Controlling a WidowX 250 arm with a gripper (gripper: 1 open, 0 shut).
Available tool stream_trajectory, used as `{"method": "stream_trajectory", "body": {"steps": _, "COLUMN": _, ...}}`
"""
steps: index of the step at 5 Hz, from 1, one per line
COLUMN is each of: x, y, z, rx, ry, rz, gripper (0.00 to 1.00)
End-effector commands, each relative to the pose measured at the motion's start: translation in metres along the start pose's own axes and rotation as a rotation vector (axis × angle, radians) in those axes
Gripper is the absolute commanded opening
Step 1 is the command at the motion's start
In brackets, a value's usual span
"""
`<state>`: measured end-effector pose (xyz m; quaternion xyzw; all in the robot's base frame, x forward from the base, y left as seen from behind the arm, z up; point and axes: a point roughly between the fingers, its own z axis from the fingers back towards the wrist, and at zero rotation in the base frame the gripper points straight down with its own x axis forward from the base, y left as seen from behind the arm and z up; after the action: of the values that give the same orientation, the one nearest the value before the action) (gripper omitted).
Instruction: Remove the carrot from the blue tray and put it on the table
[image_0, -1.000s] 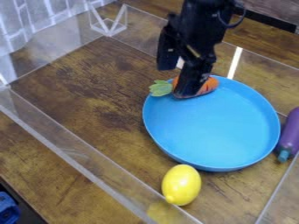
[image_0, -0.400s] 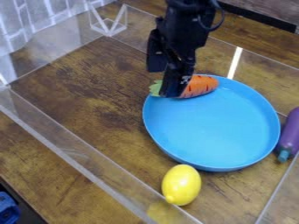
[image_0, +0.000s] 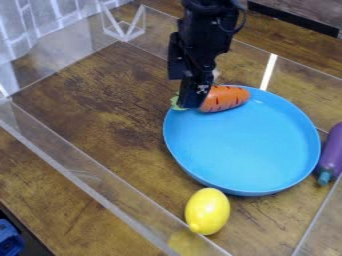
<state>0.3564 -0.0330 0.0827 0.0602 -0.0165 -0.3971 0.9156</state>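
Nearest me I see a yellow lemon (image_0: 207, 211) on the table (image_0: 94, 120), just off the blue tray (image_0: 247, 145). An eggplant (image_0: 330, 152) lies at the tray's right rim. At the tray's far edge sits the carrot (image_0: 225, 98), its leaves over the rim. My gripper (image_0: 195, 88) points down at the leafy end, fingers spread wide, holding nothing.

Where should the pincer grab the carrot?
Probably around the carrot's fat orange middle, coming straight down from above. It lies flat on the blue tray's back rim, so its sides are free. The open pincer hangs over its leafy end.
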Motion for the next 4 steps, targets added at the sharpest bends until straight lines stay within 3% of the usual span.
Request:
{"method": "stream_trajectory", "body": {"steps": 1, "x": 0.003, "y": 0.013, "z": 0.023, "rx": 0.041, "ry": -0.063, "rz": -0.024, "gripper": 1.00}}
{"method": "stream_trajectory", "body": {"steps": 2, "x": 0.009, "y": 0.018, "z": 0.025, "rx": 0.038, "ry": -0.075, "rz": -0.060, "gripper": 1.00}}
{"method": "stream_trajectory", "body": {"steps": 4, "x": 0.025, "y": 0.006, "z": 0.022, "rx": 0.040, "ry": -0.079, "rz": 0.005, "gripper": 1.00}}
